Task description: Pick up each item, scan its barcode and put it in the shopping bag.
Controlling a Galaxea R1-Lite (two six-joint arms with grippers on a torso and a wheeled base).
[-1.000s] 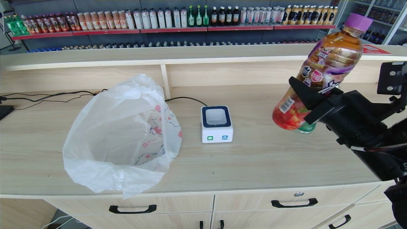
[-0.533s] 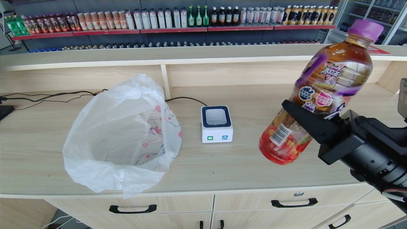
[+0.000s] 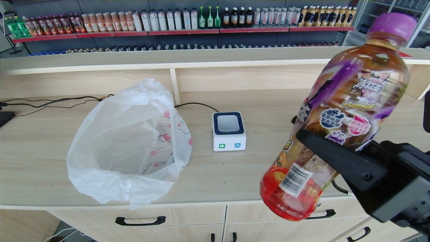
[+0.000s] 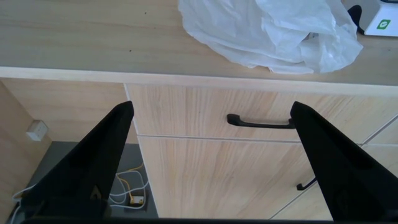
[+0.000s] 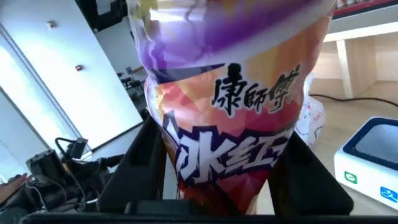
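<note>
While the right pincer [image 3: 304, 129] stays clamped round the middle of the bottle [image 3: 339, 117], the drink swings nearer the head camera. A second ago it hung over the far right of the tabletop [image 3: 235, 168]; now it looms large on the right, its red base down over the front edge and drawers. It tilts, purple cap [image 3: 392, 24] up and to the right, base down and left, clear of the wood. The barcode [image 3: 295, 179] on the lower label faces the head camera. In the right wrist view the label fills the space between the two dark fingers, gripped on both sides. To the bottle's left, the white scanner [image 3: 228, 131] sits mid-tabletop, its window facing up, exactly where it was. Further left, the shopping bag [image 3: 129, 141] stands with its mouth agape, unmoved. Over on the left, the left pincer [image 4: 208, 112] holds nothing, fingers spread wide, low in front of the drawer handle [image 4: 260, 122] below the bag.
</note>
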